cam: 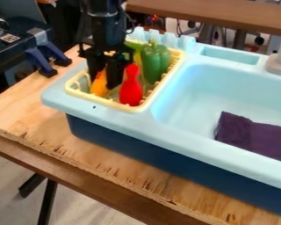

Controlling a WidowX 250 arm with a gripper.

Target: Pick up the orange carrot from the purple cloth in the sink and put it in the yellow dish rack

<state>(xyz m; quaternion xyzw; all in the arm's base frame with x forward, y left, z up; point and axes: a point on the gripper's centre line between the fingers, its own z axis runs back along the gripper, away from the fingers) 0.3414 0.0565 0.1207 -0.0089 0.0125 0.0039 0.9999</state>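
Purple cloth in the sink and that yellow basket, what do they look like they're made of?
The purple cloth looks like soft fabric with a matte finish, going by its creases and dull surface; the fiber I can't tell. The yellow basket seems to be molded plastic, smooth, with slotted walls.

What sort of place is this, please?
Probably a robotics lab with a toy kitchen: a black robot arm hangs over a yellow dish rack beside a light-blue toy sink.
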